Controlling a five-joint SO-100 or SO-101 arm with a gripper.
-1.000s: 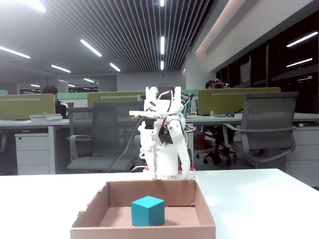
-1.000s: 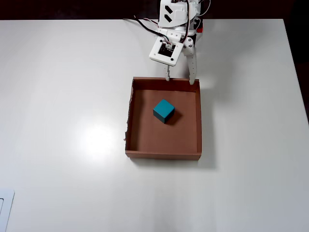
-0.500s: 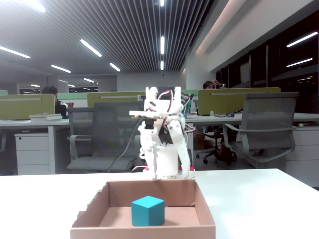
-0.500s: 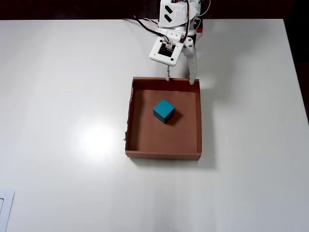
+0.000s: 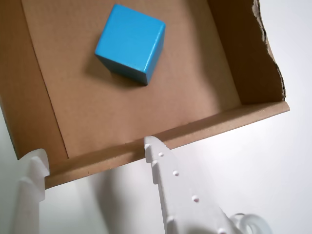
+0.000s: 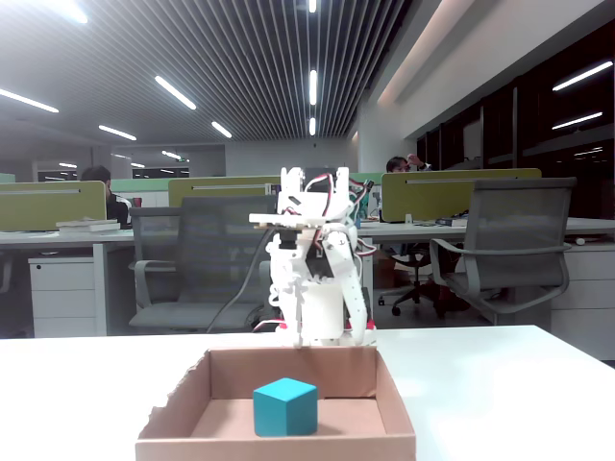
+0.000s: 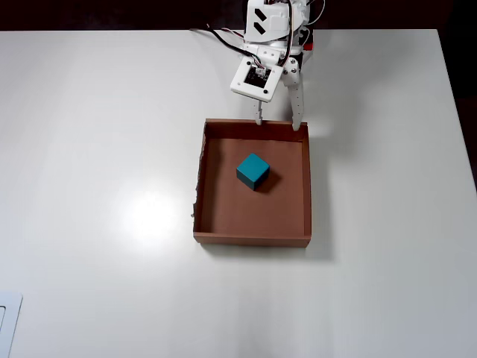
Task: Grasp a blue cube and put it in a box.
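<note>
The blue cube (image 7: 253, 171) is a small matte teal block resting flat on the floor of the box (image 7: 217, 216), turned slightly askew to its walls and nearer its far wall. The box is a shallow brown cardboard tray with a ragged left wall, lying toward the table's far edge.

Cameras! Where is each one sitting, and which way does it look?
Wrist view: rides on the arm, looking down past the open gripper into the box.
Fixed view: low at the table edge, facing the arm across the box.
Overhead view: above, looking straight down at the table.
All share the blue cube.
</note>
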